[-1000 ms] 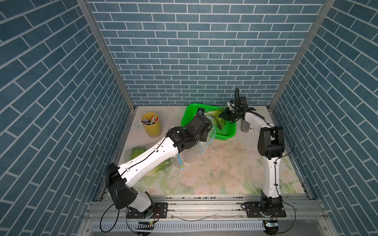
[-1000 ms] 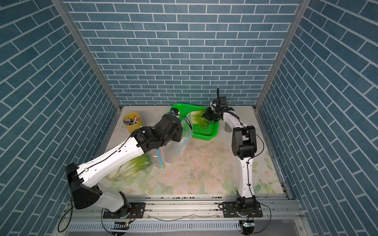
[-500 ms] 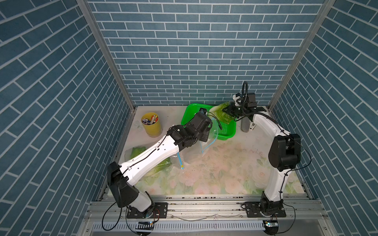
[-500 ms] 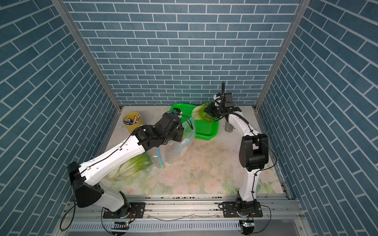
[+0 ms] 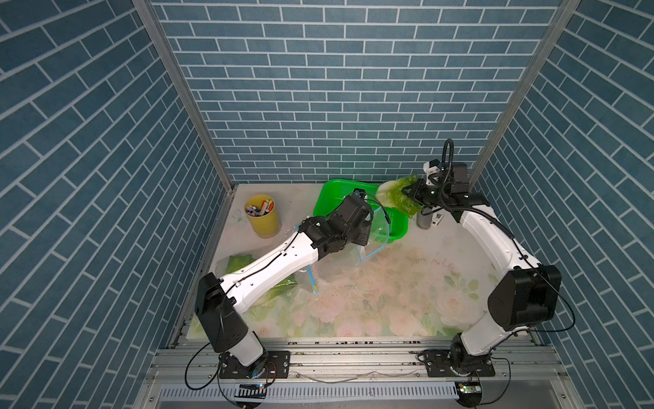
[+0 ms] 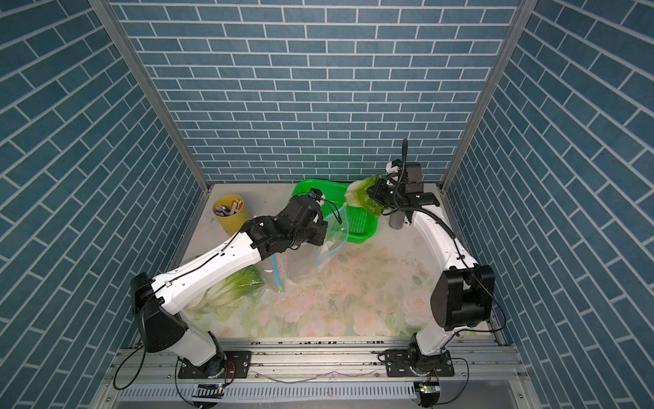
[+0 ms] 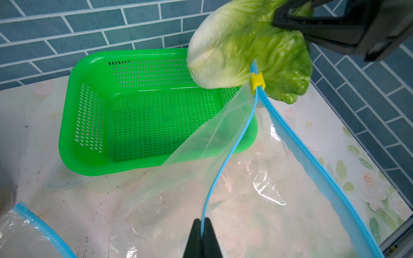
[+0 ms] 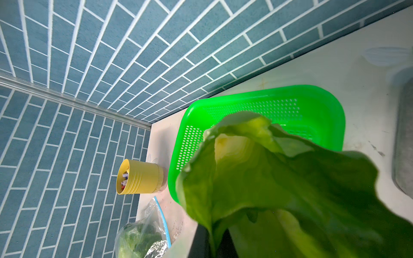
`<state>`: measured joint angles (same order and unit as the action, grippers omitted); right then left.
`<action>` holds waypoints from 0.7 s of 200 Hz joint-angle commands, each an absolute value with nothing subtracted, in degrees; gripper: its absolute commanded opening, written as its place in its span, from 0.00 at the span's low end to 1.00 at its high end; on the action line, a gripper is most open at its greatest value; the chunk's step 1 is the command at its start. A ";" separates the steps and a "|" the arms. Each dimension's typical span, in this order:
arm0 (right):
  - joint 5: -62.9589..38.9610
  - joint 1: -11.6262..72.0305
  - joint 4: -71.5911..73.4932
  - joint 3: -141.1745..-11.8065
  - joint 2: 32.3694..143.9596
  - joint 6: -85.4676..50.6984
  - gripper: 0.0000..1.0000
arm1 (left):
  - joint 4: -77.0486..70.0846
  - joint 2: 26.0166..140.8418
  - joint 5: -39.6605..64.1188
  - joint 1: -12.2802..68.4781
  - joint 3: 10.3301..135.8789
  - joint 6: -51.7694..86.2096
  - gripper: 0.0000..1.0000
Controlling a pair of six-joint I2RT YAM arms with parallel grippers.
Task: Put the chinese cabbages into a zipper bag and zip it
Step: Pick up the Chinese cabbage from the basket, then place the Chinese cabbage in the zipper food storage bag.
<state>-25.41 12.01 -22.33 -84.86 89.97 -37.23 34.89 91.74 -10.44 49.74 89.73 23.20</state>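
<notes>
Blue brick-pattern walls on three sides, a floral table (image 5: pixel 407 311) below, and straight to the fingers. The left gripper (image 7: pixel 202 227) has its black fingertips pressed together on the blue zip track of the clear zipper bag (image 7: pixel 178 178), pinching one lip up so the mouth gapes while the other lip sweeps wide. The yellow slider (image 7: pixel 257 80) sits at the track's far end. Only the left wrist view gives you that pinch; in both top views the arm's own wrist covers it. The right gripper (image 5: pixel 407 193) is clamped on the leafy end of a cabbage (image 5: pixel 389 189), held in the air at the far right corner of the green basket (image 7: pixel 67 134), which stands at the surface's far edge. The right wrist view is nearly all dark leaf up close, fingers barely peeking out beneath. The left wrist view shows the whole head: a thick white base pointing over the basket, fading into crinkly light-green leaves, one leaf drooping loose. The top views add the rest: a second bag (image 5: pixel 222 262) with bagged cabbage (image 6: pixel 230 288) by the left edge, partly under the left arm, a yellow cup (image 5: pixel 263 221) of pens near the far left corner, and a grey cylinder (image 5: pixel 423 222) near the far right corner.
</notes>
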 commanded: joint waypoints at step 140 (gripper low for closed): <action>-34.57 11.82 -37.96 -81.09 62.66 -32.07 0.00 | 30.08 96.21 -9.51 49.57 90.19 25.60 0.00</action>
